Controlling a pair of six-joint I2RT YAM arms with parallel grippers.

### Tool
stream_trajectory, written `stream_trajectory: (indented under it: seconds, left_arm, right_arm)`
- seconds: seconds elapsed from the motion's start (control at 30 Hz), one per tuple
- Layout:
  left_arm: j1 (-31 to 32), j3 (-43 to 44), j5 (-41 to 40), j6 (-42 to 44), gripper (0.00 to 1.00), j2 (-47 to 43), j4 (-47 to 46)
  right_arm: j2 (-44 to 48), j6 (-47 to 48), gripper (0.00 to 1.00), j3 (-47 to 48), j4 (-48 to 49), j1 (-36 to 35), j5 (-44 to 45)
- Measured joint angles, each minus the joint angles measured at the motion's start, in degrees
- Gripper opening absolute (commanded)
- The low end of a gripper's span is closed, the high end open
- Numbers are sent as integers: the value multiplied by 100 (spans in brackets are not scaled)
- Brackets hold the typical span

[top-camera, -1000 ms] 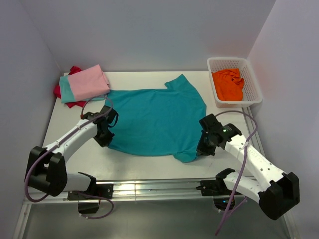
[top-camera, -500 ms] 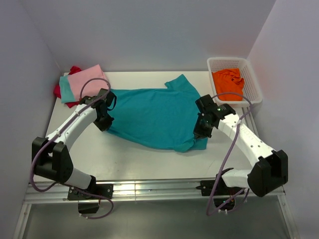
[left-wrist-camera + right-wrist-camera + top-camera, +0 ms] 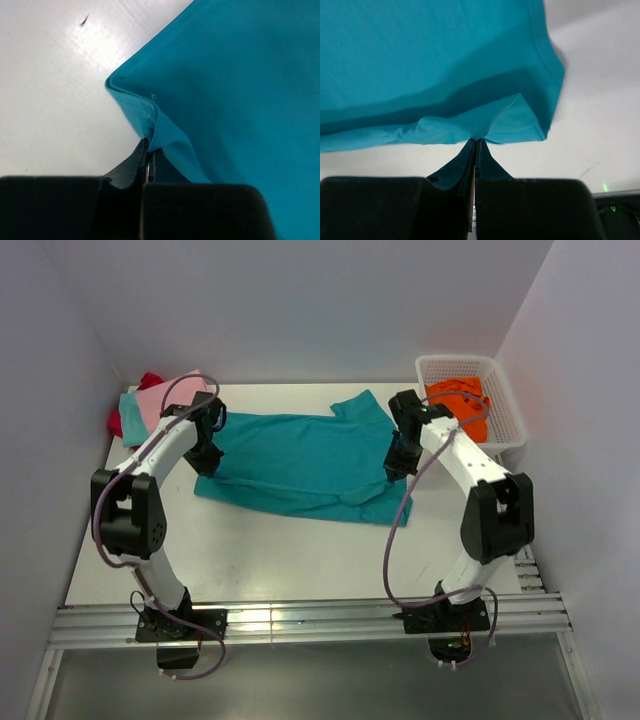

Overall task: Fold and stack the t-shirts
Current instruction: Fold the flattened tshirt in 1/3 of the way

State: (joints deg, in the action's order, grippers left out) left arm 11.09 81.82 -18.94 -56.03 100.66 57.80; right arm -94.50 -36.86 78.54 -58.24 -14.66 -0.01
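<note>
The teal t-shirt [image 3: 300, 460] lies across the middle of the table, its near part folded back over the far part. My left gripper [image 3: 206, 462] is shut on the shirt's left hem corner [image 3: 150, 131]. My right gripper [image 3: 392, 468] is shut on the shirt's near shoulder. Both hold the cloth clear of the table over the near half of the shirt. The pink shirt [image 3: 170, 400] lies folded on the light aqua one [image 3: 129, 410] at the back left, with the red shirt [image 3: 150, 380] under them. The orange shirt [image 3: 455, 405] lies in the basket.
A white mesh basket [image 3: 505, 415] stands at the back right. White walls close the back and both sides. The bare white table [image 3: 280, 550] runs along the near side to a metal rail [image 3: 300, 620].
Both grippers have carried the teal shirt's near side away from me toward the back, folding the shirt over itself. Both arms now reach further out.
</note>
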Motion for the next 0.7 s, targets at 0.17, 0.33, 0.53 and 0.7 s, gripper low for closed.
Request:
stream_trajectory:
  seconds: [0.17, 0.33, 0.53, 0.7]
  left_arm:
    - [-177, 623, 70, 155, 0, 839, -101]
    - [-330, 1281, 151, 262, 4, 1427, -109]
    - [-540, 1755, 278, 474, 100, 1978, -175]
    - [-713, 1690, 323, 452, 100, 2094, -208]
  right_arm:
    - [-1163, 57, 0, 1126, -52, 44, 9]
    - [-1971, 81, 0, 2253, -190, 63, 98]
    - [-2702, 149, 88, 3086, -380, 175, 216]
    - [-2970, 160, 89, 3202, -551, 262, 398]
